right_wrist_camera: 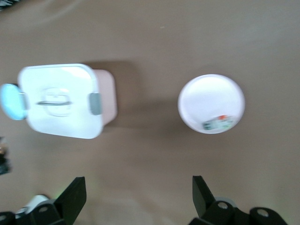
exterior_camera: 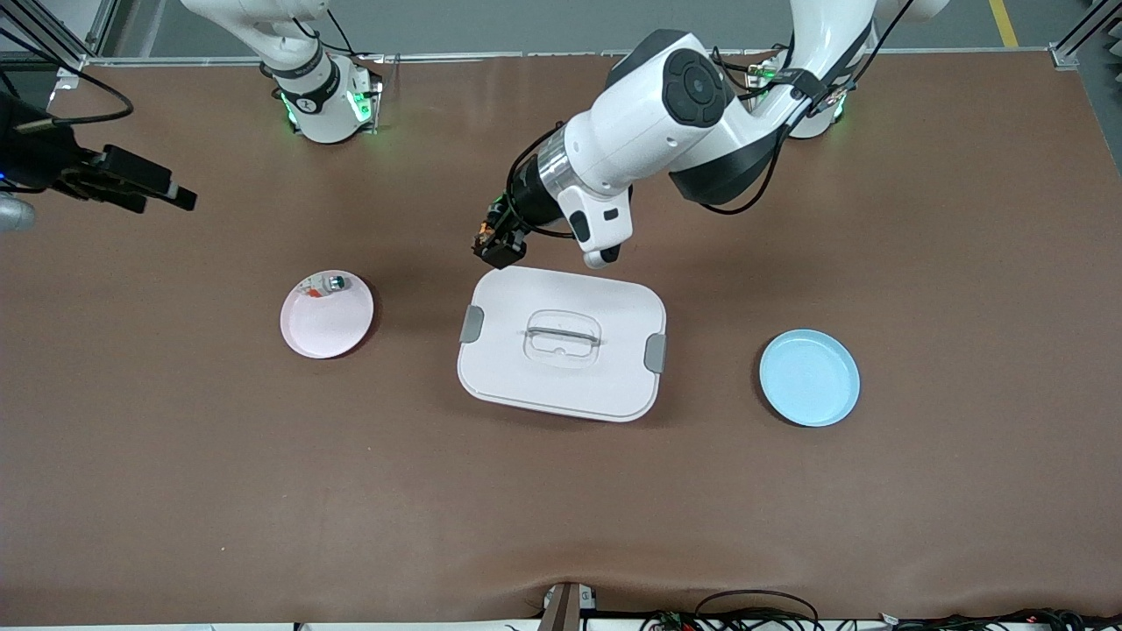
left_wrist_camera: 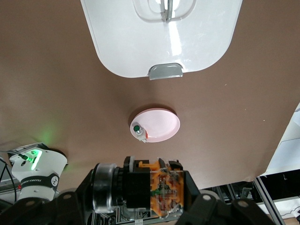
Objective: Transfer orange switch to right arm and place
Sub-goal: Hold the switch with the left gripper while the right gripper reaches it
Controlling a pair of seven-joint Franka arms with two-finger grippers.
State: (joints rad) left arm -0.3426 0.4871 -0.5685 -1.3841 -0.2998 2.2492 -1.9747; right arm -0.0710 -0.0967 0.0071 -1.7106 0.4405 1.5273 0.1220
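We saw a brown counter (exterior_camera: 175, 491) with a few soft wrinkles along its near edge, where cables trailed off. Aluminium framing stood at the corners by the arms' bases, and a grey floor with a yellow line showed past the counter's edge.

The left claw (exterior_camera: 500, 245) hung over bare counter just beside the box (exterior_camera: 561, 342), at the edge farther from the front camera. Its fingers were closed on the switch (exterior_camera: 485, 235), a small black part with an orange section; in the left wrist view the switch (left_wrist_camera: 161, 187) sat pinched between the fingers.

The right claw (exterior_camera: 180, 197) waited high over the right arm's end of the counter, and in the right wrist view its fingers (right_wrist_camera: 75, 197) stood wide apart, gripping nothing.

The white box lay in the middle of the counter, lid on, with a grey latch at each end and a recessed handle on top. The pink plate (exterior_camera: 327, 314) sat toward the right arm's end, holding a small white-green-red piece (exterior_camera: 331, 283) at its rim. The blue plate (exterior_camera: 809, 378) sat toward the left arm's end, well apart from the box
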